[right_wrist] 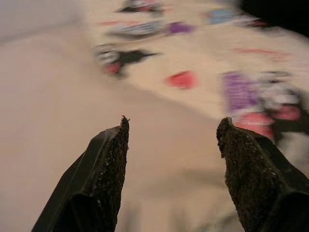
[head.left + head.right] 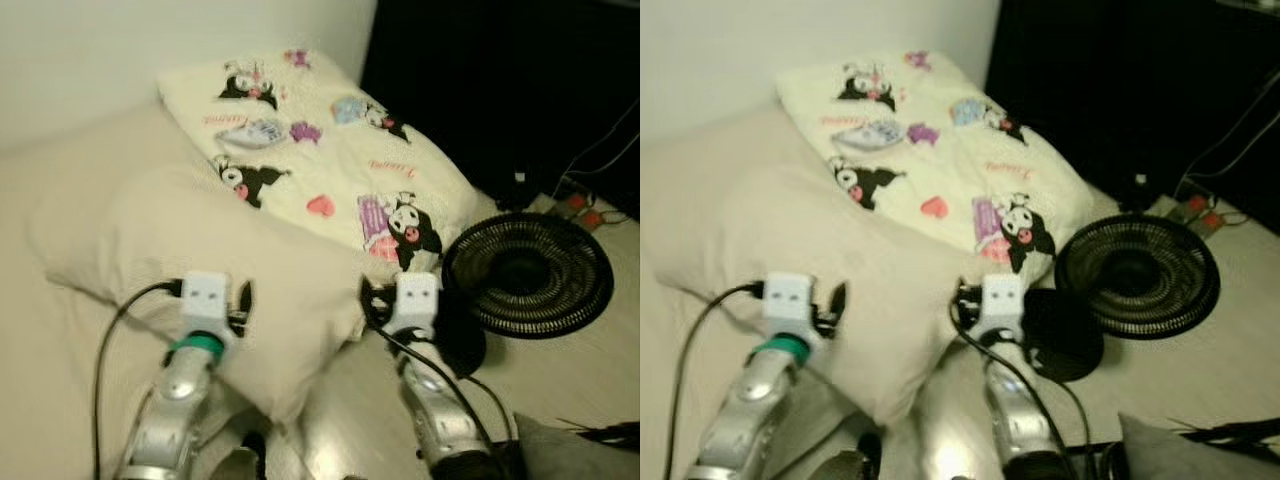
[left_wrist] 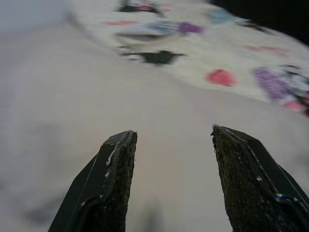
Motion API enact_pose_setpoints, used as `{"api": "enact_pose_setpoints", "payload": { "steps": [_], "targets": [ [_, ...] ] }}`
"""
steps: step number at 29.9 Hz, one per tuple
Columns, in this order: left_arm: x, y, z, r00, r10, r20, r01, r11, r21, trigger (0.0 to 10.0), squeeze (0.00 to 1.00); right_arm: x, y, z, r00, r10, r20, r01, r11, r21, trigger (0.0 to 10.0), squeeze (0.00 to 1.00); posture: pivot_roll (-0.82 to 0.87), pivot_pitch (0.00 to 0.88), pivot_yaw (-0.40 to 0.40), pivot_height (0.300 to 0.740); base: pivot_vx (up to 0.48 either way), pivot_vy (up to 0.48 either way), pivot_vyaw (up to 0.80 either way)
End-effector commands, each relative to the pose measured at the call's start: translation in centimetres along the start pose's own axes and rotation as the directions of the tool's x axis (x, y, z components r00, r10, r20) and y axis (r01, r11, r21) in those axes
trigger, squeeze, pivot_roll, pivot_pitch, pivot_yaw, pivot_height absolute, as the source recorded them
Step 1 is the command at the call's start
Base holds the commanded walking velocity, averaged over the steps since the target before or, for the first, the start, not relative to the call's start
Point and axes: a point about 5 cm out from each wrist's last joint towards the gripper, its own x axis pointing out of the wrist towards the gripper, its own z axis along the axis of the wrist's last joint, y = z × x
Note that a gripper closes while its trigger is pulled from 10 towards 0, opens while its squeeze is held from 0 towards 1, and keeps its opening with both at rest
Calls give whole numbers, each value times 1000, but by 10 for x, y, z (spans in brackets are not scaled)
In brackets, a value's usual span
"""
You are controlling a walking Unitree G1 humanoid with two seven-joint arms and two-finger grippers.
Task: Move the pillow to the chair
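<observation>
On the bed: a plain cream pillow [image 2: 200, 250] lay at the near edge, one corner hanging out toward the floor between the two arms.
Pillow's neighbour: a pale quilt [image 2: 330, 150] printed with black-and-pink cartoon figures lay just behind it, touching its far side and running toward the wall.
Left gripper [image 2: 243, 300]: it sat over the near part of the pillow; in the left wrist view its fingers [image 3: 111, 183] were spread apart with bare pillow cloth between them, nothing pinched.
Right gripper [image 2: 368, 300]: it was at the pillow's right edge, beside the hanging corner; in the right wrist view its fingers [image 1: 104, 179] were likewise spread, with pillow and printed quilt ahead of them, blurred.
Contact: whether either gripper actually touched the cloth could not be told.
Floor to the right: a black round fan [image 2: 528, 275] lay tilted on pale boards, near the right arm.
Farther right: cables and a power strip [image 2: 583, 208] lay by dark furniture.
</observation>
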Motion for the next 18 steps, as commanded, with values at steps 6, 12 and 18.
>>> {"api": "enact_pose_setpoints", "payload": {
  "steps": [6,12,18],
  "targets": [
    [-3,-5,-4,1000,-18,-14,18,1000,-5,10000,0,-3,-4,-8,999,-14,-31,14,1000,5,10000,0,31,56,12,740,0,0,788],
    [-3,-5,-4,1000,-26,-16,26,1000,6,10000,0,-3,-4,-8,999,-15,-31,15,1000,7,10000,0,31,55,15,740,0,0,788],
    [-3,-6,-4,999,-40,-19,40,999,-2,10000,0,-4,-4,-9,999,-15,-32,15,1000,9,10000,0,30,57,15,740,0,0,788]
  ]
}}
